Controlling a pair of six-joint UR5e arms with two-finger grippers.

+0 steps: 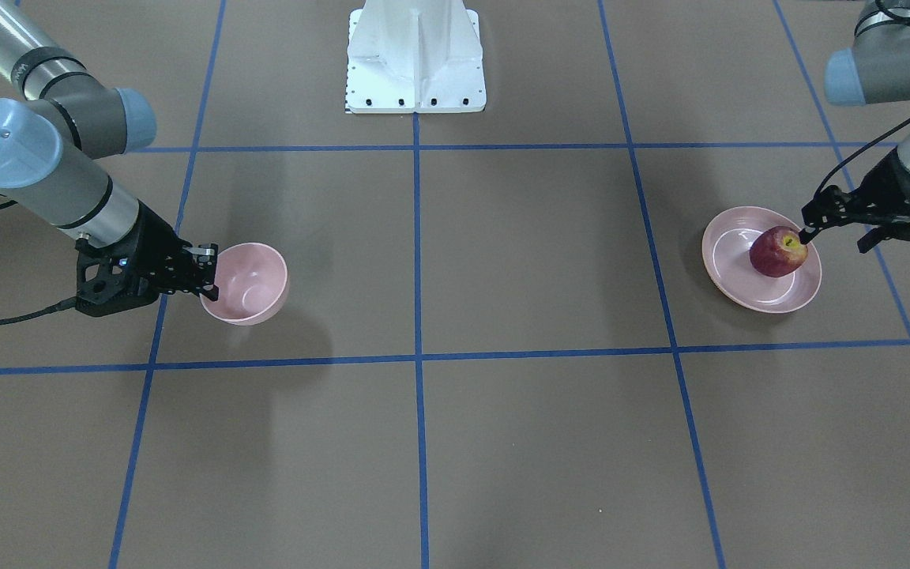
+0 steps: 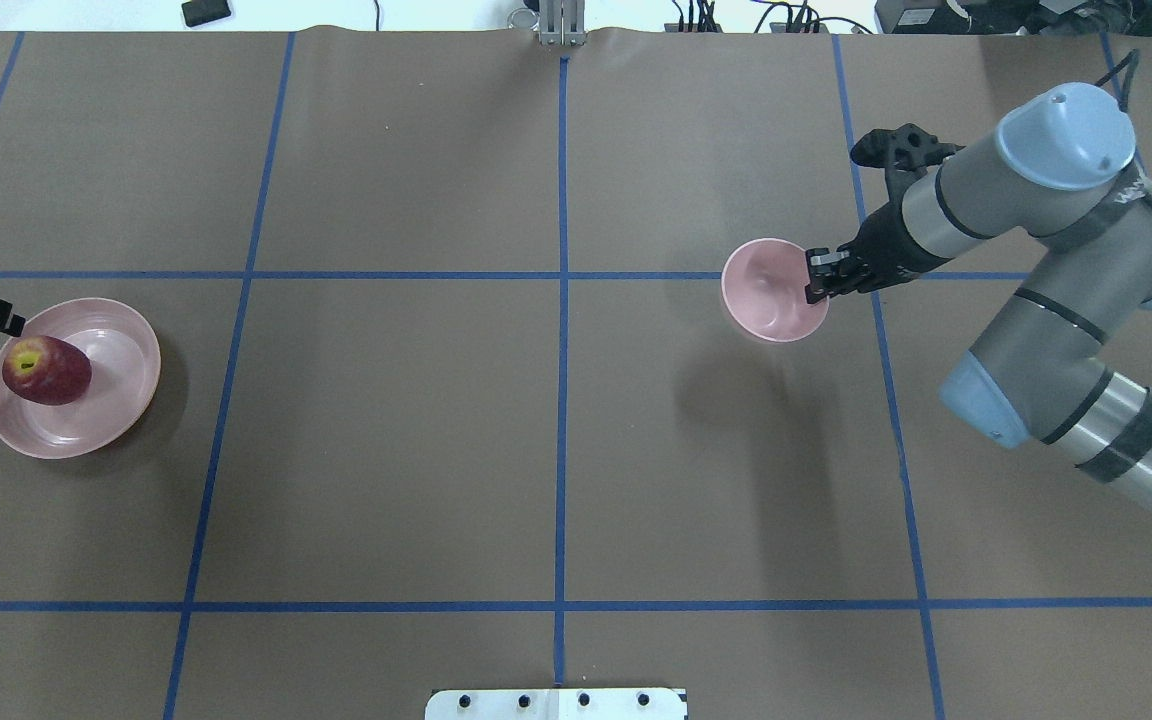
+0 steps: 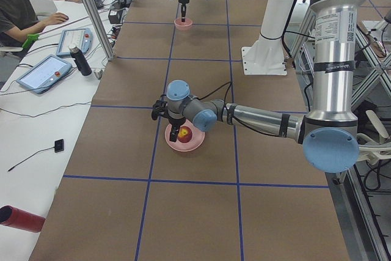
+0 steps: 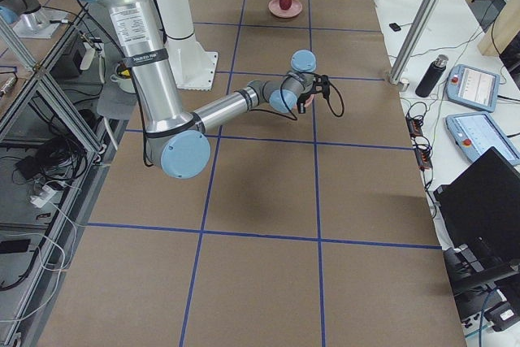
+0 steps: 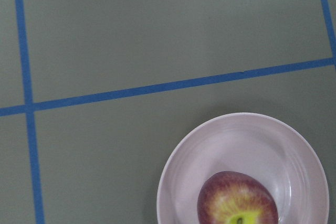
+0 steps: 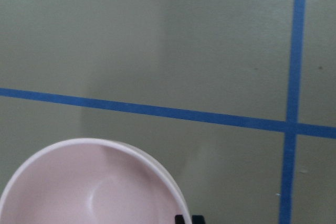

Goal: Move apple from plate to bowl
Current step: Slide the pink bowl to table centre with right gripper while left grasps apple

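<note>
The dark red apple [image 1: 776, 253] lies on the shallow pink plate [image 1: 727, 253] at the table's left end; both show in the overhead view, the apple [image 2: 48, 372] on the plate [image 2: 121, 350]. My left gripper [image 1: 809, 229] hangs at the apple's stem side, close above it. No fingers show in the left wrist view, where the apple [image 5: 236, 200] sits at the bottom edge, so the gripper looks open. My right gripper [image 1: 208, 273] is shut on the rim of the small deep pink bowl [image 1: 253, 276] and holds it tilted above the table, its shadow below it.
The white robot base [image 1: 415, 63] stands at the table's middle back edge. Blue tape lines cross the brown table. A side bench with tablets [image 3: 46, 71] and a bottle [image 3: 79, 60] runs along the far side, where an operator sits.
</note>
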